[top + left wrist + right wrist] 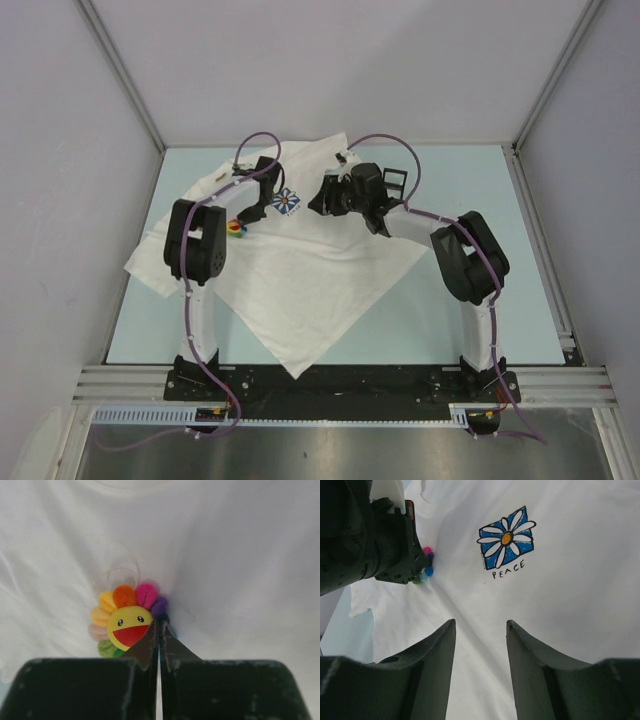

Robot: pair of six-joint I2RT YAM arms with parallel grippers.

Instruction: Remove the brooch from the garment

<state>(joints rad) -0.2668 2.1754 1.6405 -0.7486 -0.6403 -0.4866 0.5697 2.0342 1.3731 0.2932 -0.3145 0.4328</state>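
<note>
The table (pixel 470 330) carries the shirt (pixel 300 290), spread crumpled with its emblem (pixel 506 537) facing up. Both arms bend inward over it. The right gripper (pixel 480 625) hovers just right of the emblem, jaws apart with nothing between them. The left gripper (pixel 159 630), left of the emblem, tilts down. Its jaws are together at the right edge of the brooch (pixel 127 622); whether they pinch a petal is unclear.

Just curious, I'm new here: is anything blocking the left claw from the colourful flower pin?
Nothing visible does. The left gripper, shut, has its tips at the edge of the brooch on the white T-shirt.
</note>
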